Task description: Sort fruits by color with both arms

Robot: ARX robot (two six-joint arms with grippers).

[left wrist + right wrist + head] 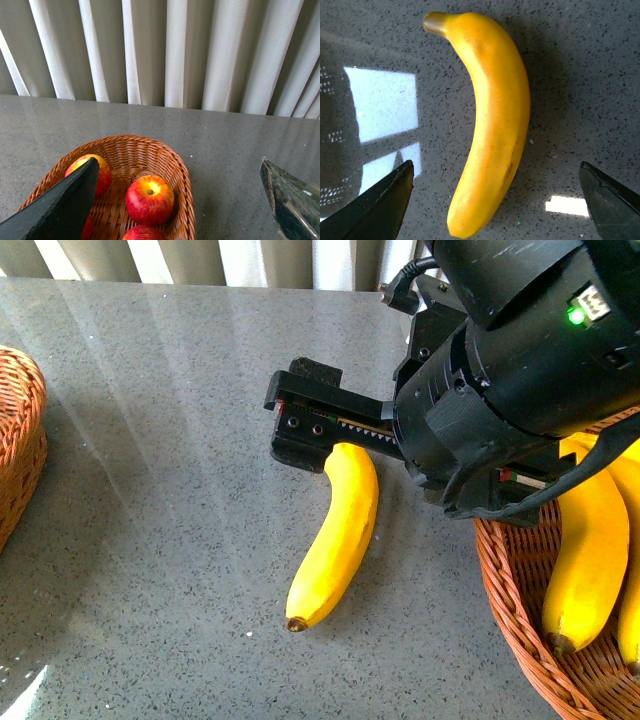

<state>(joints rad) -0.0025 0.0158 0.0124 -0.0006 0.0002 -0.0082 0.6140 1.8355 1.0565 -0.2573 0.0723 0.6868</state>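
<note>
Front view is showing a loose banana [335, 535] lying on the grey speckled table [150, 490], near the middle, with its brown tip pointing toward the near side and its other end toward the far side. The right arm [520, 370] is reaching in from the upper right, a green light glowing on its housing, and the right claw [305, 425] is hanging over the far end of that banana.

In the right wrist view the right claw [495, 167] is standing spread wide. Its two dark fingers [380, 205] are sitting one on each side of the banana [490, 125], well clear of the peel and gripping nothing.

At the right edge of the front view, a wicker basket [510, 600] is holding two more bananas [585, 550], lying side by side with their tips toward the near side. Part of another wicker basket [20, 440] is showing at the far left edge.

The left wrist view is looking down on a basket of apples [182, 180] on the same grey table, with pale curtains [175, 50] hanging beyond it. One red apple [149, 199] is sitting in the middle, a second [102, 170] is peeking out from behind a finger, and a third [142, 233] is cut off by the picture's edge. The left claw [177, 161] is hovering spread apart over the basket's rim, empty.
</note>
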